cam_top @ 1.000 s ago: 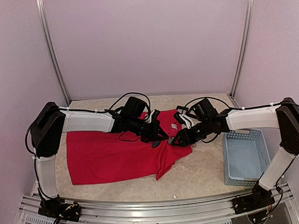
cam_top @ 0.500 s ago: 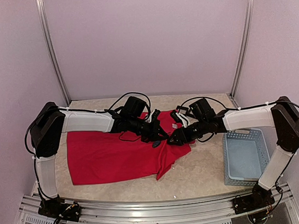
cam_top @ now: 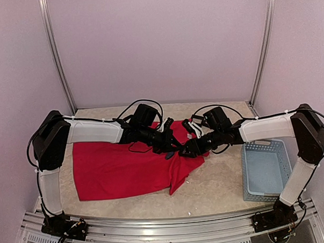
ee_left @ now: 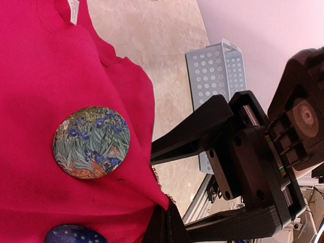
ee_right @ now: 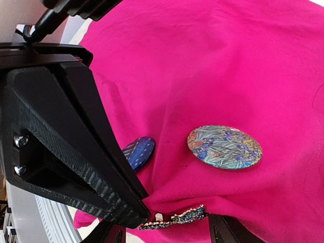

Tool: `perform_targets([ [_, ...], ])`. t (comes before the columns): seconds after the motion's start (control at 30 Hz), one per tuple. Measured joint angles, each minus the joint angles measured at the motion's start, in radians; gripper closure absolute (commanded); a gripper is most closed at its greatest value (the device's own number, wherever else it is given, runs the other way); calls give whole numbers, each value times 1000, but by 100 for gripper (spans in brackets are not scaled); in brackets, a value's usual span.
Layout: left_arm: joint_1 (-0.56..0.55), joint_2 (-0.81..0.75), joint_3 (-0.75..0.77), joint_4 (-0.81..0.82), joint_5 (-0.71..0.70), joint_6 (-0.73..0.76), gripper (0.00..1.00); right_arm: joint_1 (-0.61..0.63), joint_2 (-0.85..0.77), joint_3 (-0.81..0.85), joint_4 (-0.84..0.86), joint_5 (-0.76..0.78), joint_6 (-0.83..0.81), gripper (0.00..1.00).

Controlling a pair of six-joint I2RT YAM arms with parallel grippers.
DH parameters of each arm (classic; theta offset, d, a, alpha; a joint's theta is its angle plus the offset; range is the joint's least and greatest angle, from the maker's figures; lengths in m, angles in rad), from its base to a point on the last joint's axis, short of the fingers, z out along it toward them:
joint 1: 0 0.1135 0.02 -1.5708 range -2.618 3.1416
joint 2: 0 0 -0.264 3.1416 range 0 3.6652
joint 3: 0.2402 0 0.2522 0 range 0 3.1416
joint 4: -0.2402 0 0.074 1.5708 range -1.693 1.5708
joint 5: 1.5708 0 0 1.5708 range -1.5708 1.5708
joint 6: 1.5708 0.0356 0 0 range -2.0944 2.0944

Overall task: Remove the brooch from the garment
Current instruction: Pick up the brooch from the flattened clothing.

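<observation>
The red garment lies spread on the table, its right corner lifted. My left gripper is shut on a fold of that corner. The brooch, a narrow gold piece set with blue stones, is pinned along the edge of the fold and shows as a thin jewelled edge in the left wrist view. My right gripper is open, one finger at the brooch's left end and the other just past its right end. Seen from above, both grippers meet tip to tip.
Two round badges are pinned near the brooch: one with painted irises, one dark blue. A pale blue perforated basket stands at the right of the table. A white neck label shows on the garment.
My right arm has shifted left toward the left gripper, and its jaws have widened. The garment's right corner has drawn in slightly. The left arm has held still.
</observation>
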Motion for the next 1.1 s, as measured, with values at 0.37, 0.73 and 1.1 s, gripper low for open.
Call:
perform_targets([
  [0.37,3,-13,-19,29,6,-17,100,2,-83,-50,31,62,-16,32],
  [0.73,3,-14,-26,36,3,-53,100,13,-198,-52,-35,212,-9,48],
  [1.1,8,-15,-28,62,8,-85,100,34,-165,-56,-68,209,27,55],
])
